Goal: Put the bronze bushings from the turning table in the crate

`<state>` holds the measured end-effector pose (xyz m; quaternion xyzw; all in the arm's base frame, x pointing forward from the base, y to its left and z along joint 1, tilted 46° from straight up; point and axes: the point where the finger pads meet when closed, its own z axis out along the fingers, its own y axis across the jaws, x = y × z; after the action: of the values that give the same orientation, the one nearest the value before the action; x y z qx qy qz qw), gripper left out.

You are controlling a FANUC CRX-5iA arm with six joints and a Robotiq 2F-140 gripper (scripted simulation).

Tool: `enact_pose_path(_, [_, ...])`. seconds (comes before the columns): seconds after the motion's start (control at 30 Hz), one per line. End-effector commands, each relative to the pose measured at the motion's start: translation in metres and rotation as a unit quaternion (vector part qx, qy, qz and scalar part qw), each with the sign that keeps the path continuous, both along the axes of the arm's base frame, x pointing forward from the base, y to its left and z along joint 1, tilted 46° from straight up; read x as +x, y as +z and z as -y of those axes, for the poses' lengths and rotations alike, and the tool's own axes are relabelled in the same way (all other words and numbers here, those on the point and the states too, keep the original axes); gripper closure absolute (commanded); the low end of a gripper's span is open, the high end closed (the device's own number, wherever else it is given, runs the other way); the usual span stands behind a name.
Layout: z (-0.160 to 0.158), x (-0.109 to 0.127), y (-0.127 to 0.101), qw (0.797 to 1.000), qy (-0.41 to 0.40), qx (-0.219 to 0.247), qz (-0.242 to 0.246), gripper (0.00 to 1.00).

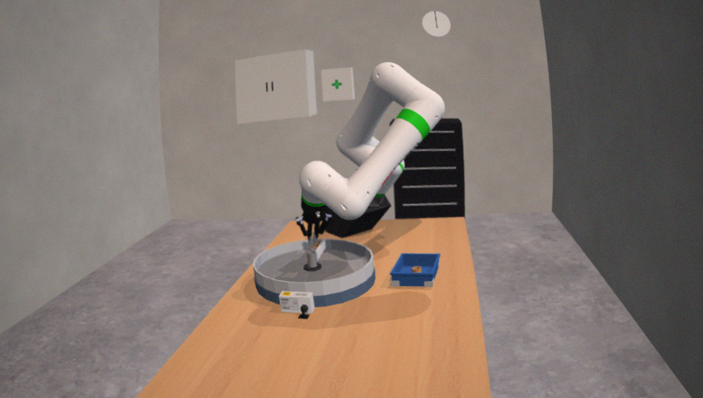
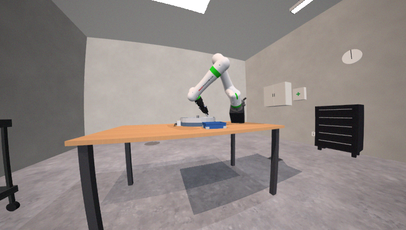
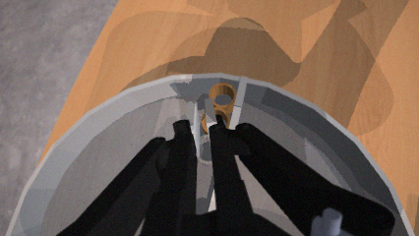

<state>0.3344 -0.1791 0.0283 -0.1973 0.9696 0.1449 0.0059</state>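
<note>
A thin divider (image 3: 239, 100) stands beside the gripper (image 1: 312, 235) (image 2: 207, 114) (image 3: 201, 125).

I see the turning table (image 1: 340, 288) (image 2: 189, 124) (image 3: 51, 152) on the counter, round, with a pale grey wall over a blue base. From my wrist view, one bronze bushing (image 3: 212, 96) stands by its rim, its round opening showing, just beside an upright divider. A second bronze bushing (image 3: 205, 125) sits next to it, farther from the rim and partly hidden. Beyond that I make out a grey ring, apparently a steel bushing (image 3: 202, 159), mostly covered. The crate (image 1: 412, 280) (image 2: 214, 125), blue and rectangular, lies well apart from those three, holding a small bronze bushing (image 1: 417, 271) on its floor
</note>
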Motion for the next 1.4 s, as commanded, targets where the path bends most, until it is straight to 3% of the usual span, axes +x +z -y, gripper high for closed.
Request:
enact_pose_path(0.0, [-0.0021,0.0028,-0.0034,1.000,0.000,0.000,0.000,0.94])
enact_pose_path(1.37, [-0.0039,0.0049,-0.0061,1.000,0.000,0.000,0.000,0.94])
